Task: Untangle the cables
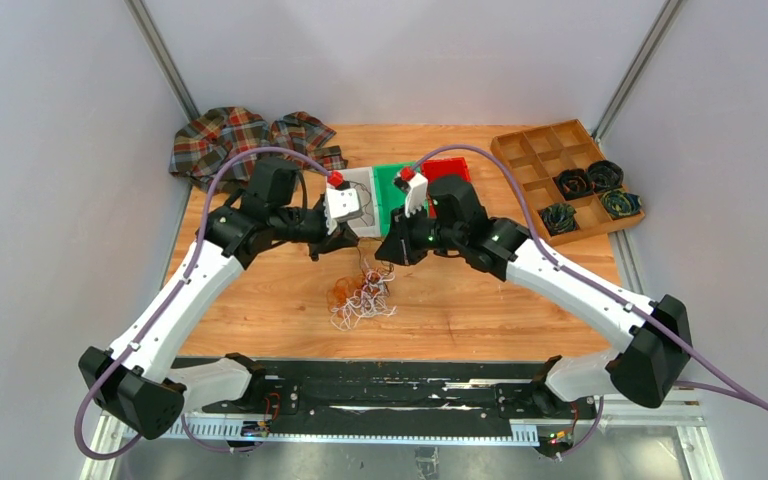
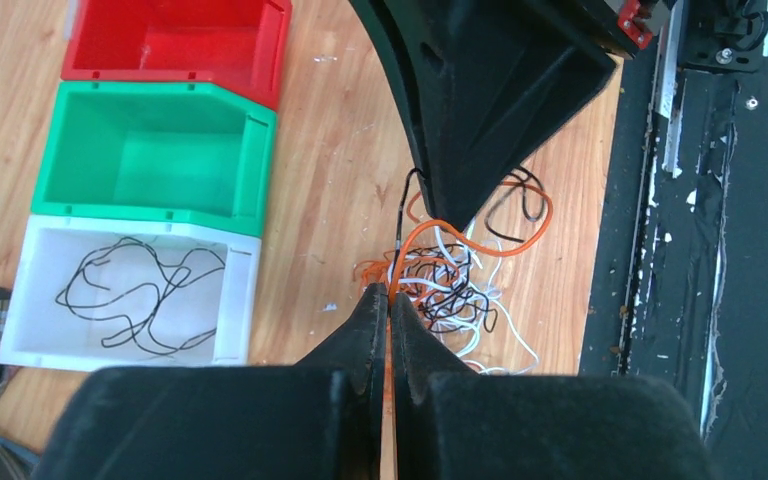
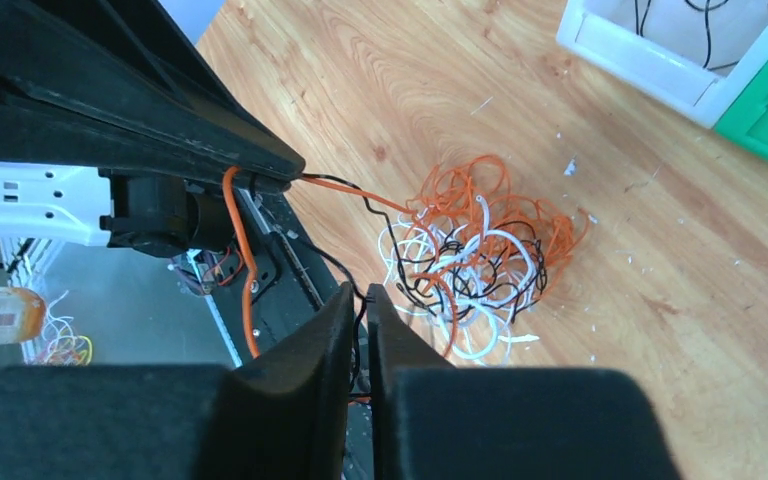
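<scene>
The cables [image 1: 362, 298] lie as a small tangled bunch of orange, black and white strands on the wooden table, also seen in the left wrist view [image 2: 450, 285] and the right wrist view [image 3: 480, 255]. My left gripper [image 2: 389, 295] hangs high above the bunch, shut on an orange strand [image 2: 415, 240] that rises from it. My right gripper [image 3: 360, 292] faces it closely, with its jaws a narrow slit apart. A black strand [image 3: 335, 262] runs through that slit. In the top view both grippers, left [image 1: 348, 243] and right [image 1: 388, 252], meet above the bunch.
Behind the grippers stand a white bin [image 2: 235, 300] holding one loose black cable [image 2: 140, 285], a green bin [image 2: 150, 160] and a red bin [image 2: 175, 45]. A wooden divided tray [image 1: 530, 160] with dark coils sits back right. A plaid cloth [image 1: 250, 140] lies back left.
</scene>
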`<state>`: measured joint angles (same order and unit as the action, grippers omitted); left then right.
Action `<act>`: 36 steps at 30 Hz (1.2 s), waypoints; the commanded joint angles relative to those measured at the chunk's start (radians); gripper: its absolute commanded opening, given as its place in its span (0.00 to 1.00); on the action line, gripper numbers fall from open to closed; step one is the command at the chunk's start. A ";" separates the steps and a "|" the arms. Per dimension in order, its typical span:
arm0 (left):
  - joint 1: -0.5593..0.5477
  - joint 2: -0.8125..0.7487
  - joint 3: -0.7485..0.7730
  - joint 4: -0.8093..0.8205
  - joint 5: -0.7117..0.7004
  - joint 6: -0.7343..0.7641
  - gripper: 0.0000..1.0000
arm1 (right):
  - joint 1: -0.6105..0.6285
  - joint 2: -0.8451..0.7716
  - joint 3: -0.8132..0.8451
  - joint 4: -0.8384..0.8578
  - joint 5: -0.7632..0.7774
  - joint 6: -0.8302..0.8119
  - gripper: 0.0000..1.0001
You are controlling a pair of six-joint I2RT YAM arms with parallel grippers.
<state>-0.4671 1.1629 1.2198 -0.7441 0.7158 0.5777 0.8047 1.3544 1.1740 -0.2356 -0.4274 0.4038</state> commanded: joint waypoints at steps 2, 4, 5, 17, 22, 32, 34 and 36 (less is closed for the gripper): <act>-0.005 -0.020 0.008 -0.005 -0.004 0.030 0.01 | 0.016 -0.050 0.020 -0.053 0.142 -0.051 0.01; -0.006 -0.018 -0.019 -0.004 -0.022 0.036 0.06 | 0.014 -0.082 0.052 -0.077 0.214 -0.094 0.01; -0.008 -0.016 -0.034 -0.003 -0.034 0.040 0.14 | 0.012 -0.097 0.068 -0.081 0.236 -0.111 0.01; -0.008 -0.064 0.085 -0.038 0.074 0.008 0.83 | 0.015 -0.091 0.160 -0.124 0.155 -0.213 0.01; -0.012 -0.037 0.163 -0.021 0.172 -0.070 0.83 | 0.028 -0.093 0.153 -0.089 0.104 -0.210 0.00; -0.036 -0.055 -0.015 0.303 0.049 -0.210 0.58 | 0.063 -0.080 0.165 -0.020 0.034 -0.150 0.00; -0.036 -0.060 -0.029 0.324 0.066 -0.212 0.52 | 0.064 -0.085 0.155 -0.009 0.022 -0.135 0.01; -0.036 -0.052 -0.039 0.341 0.076 -0.253 0.45 | 0.066 -0.090 0.145 0.003 0.015 -0.124 0.01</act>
<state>-0.4992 1.1378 1.1938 -0.5415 0.7856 0.4026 0.8562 1.2846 1.3251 -0.2958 -0.3744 0.2432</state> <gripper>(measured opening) 0.501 0.009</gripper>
